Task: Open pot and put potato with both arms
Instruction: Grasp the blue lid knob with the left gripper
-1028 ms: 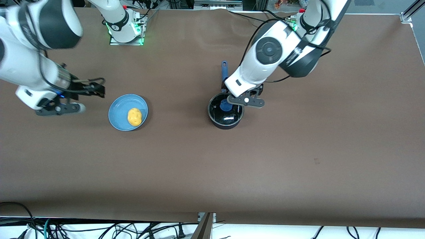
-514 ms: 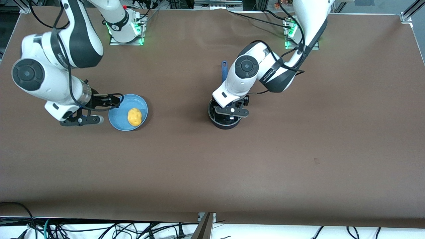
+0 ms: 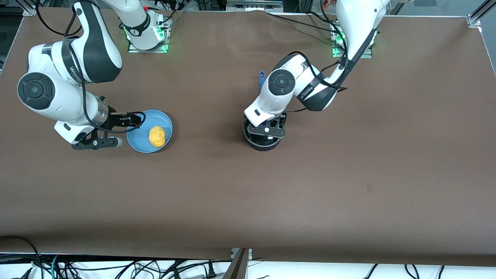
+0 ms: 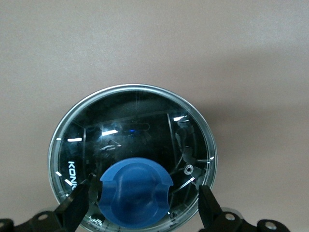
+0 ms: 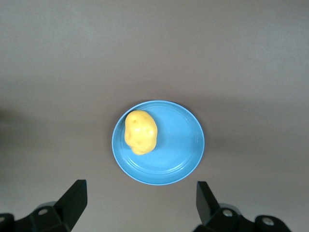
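Small round black saucepan (image 3: 263, 142) sits centre frame in the front view, clear glass lid (image 4: 133, 125) on, long blue handle (image 3: 261, 78) pointing to the top edge. Left gripper (image 4: 140, 203) is low over the lid, fingers spread either side of the blue knob (image 4: 136, 192), not touching it. Small oval yellow potato (image 3: 157, 136) lies on a flat blue plate (image 3: 137, 141) at centre-left. Right gripper (image 5: 140, 205) hangs beside the plate, toward the right arm's end, fingers spread, empty.

My left gripper (image 4: 140, 212) straddles the lid's blue knob (image 4: 136, 192) with room either side, though contact is hard to judge, while my right gripper (image 5: 140, 205) hangs spread beside the plate (image 5: 186, 145), nothing standing between it and the potato (image 5: 140, 132).
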### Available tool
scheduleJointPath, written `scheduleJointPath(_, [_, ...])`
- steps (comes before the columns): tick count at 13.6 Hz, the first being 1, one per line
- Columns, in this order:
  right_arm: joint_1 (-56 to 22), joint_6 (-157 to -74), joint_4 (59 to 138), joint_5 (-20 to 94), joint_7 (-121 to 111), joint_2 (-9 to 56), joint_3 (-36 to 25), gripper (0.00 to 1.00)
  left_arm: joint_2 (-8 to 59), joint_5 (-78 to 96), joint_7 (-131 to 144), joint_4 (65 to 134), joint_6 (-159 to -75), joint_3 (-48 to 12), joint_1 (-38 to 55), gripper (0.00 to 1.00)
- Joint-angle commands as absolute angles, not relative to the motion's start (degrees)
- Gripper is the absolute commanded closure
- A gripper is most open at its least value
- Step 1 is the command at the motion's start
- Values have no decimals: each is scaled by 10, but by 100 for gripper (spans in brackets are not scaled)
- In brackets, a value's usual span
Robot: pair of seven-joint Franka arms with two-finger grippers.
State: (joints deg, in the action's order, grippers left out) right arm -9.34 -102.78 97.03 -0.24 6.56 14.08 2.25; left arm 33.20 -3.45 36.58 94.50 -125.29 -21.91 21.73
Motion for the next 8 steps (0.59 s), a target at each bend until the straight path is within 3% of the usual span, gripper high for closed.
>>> scheduleJointPath(1, [-94,-1014,972,4,62,120,21,0,344,-54,375,933,-1255,-214,229,6])
scheduleJointPath(3, [-94,-1004,970,4,62,112,20,0,345,-76,373,933,-1255,-214,229,19])
scheduleJointPath(7, [-94,-993,969,4,59,93,17,0,349,-92,374,932,-1254,-215,229,66])
scheduleJointPath(8, [-93,-991,968,4,59,86,16,0,348,-92,374,931,-1252,-216,229,74])
